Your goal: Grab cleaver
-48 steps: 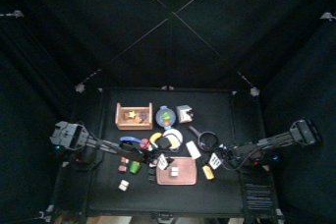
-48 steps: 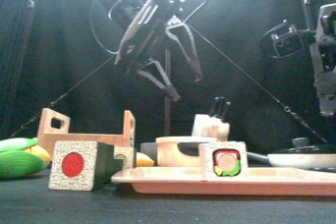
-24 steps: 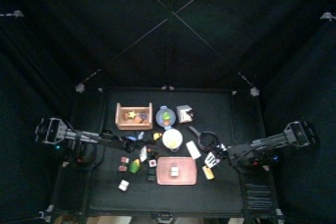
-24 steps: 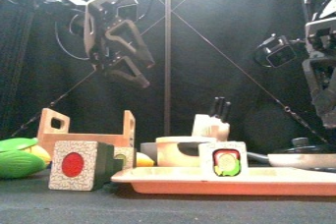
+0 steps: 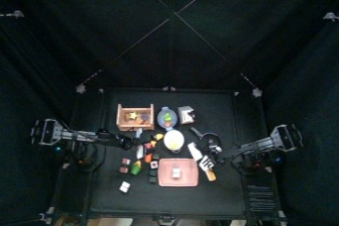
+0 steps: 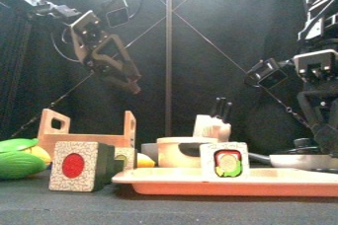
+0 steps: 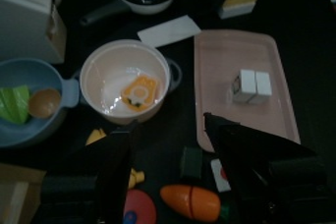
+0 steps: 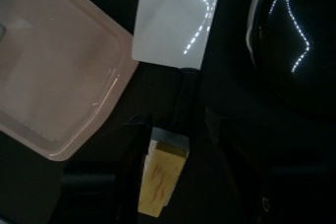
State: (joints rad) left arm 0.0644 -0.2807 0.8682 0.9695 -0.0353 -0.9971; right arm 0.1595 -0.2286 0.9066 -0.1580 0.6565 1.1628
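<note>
The cleaver (image 5: 196,152) lies flat on the table right of centre, between the pink tray (image 5: 176,173) and the black pan (image 5: 208,137). In the right wrist view its pale oblong blade (image 8: 178,17) and short dark handle (image 8: 184,95) lie close ahead, beside the tray's corner (image 8: 53,71). In the left wrist view the cleaver (image 7: 168,31) lies beyond the white pot (image 7: 94,98). My right gripper (image 5: 223,157) hangs just right of the cleaver. My left gripper (image 7: 164,130) is open and empty, held high at the table's left (image 6: 122,71).
A wooden box (image 5: 134,117) and blue bowl (image 5: 169,119) stand at the back. A sushi cube (image 7: 252,85) sits on the tray. A carrot (image 7: 191,200), a yellowish block (image 8: 160,179) and several small toy foods lie around the front left.
The left arm has drawn back from the table's middle toward its own side. In the front view the left gripper swung left and the right gripper came lower.
</note>
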